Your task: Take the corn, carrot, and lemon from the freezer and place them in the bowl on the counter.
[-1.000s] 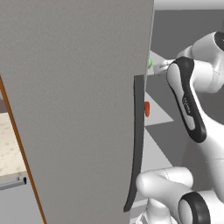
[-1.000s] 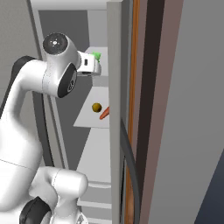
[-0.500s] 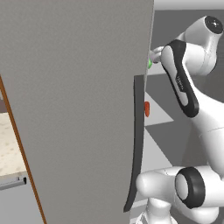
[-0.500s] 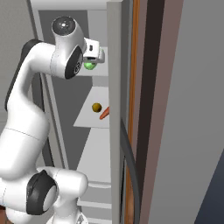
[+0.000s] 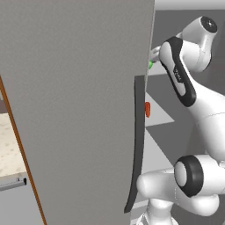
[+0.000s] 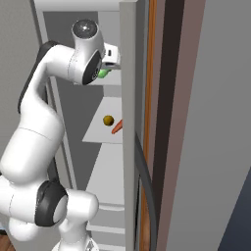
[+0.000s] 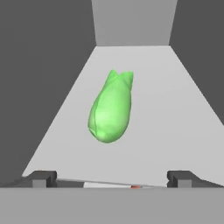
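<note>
While corn (image 7: 110, 111) lies on freezer shelf (image 7: 175, 109), claw (image 7: 111, 178) gapes wide (nothing gripped)

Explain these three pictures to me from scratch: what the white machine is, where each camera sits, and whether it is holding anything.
The white machine is a robot arm with a two-finger gripper, reaching into an open grey freezer. Two pictures come from cameras on the robot's base, behind the arm to its left and right. The third comes from a camera on the hand, looking along the fingers.

In the hand view, the bright green corn lies on a white shelf, ahead of the two dark fingertips, which stand wide apart. The gripper is open and holds nothing.

In the right base view, the lemon and the orange carrot lie on a lower shelf, close together.
</note>
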Motion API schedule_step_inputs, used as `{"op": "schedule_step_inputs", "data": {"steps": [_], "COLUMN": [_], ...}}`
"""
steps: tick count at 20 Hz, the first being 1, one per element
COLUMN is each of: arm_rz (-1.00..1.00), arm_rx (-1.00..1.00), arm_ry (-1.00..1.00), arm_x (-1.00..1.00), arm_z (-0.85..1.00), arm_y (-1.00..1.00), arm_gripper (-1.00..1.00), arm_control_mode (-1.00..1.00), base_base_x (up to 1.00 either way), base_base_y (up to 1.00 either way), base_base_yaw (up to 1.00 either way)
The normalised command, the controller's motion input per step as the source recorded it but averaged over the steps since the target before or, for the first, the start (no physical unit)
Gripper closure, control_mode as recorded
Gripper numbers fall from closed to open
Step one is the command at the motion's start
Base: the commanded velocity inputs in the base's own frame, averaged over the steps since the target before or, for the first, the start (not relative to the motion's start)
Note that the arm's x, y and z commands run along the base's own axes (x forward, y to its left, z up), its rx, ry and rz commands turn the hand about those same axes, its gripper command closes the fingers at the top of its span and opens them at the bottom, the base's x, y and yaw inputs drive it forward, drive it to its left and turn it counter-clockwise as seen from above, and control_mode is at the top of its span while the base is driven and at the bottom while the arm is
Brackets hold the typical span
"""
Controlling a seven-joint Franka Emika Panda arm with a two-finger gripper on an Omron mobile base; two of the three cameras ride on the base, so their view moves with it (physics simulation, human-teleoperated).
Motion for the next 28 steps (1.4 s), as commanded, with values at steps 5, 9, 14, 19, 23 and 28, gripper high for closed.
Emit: {"op": "schedule_step_inputs", "data": {"steps": [5, 9, 14, 19, 23, 28], "arm_rz": [0.04, 0.02, 0.02, 0.01, 0.01, 0.0], "arm_rx": [0.0, 0.0, 0.0, 0.0, 0.0, 0.0], "arm_ry": [0.0, 0.0, 0.02, 0.02, 0.0, 0.01], "arm_x": [0.37, 0.33, 0.31, 0.23, 0.17, 0.22], "arm_z": [-0.22, -0.17, -0.02, -0.07, -0.15, -0.06], "arm_y": [0.0, 0.0, 0.0, 0.0, 0.02, 0.06], "arm_gripper": [-1.0, -1.0, -1.0, -1.0, -1.0, -1.0], "arm_control_mode": [-1.0, -1.0, -1.0, -1.0, -1.0, -1.0], "base_base_x": [0.0, 0.0, 0.0, 0.0, 0.0, 0.0], "base_base_y": [0.0, 0.0, 0.0, 0.0, 0.0, 0.0], "base_base_yaw": [0.0, 0.0, 0.0, 0.0, 0.0, 0.0]}}
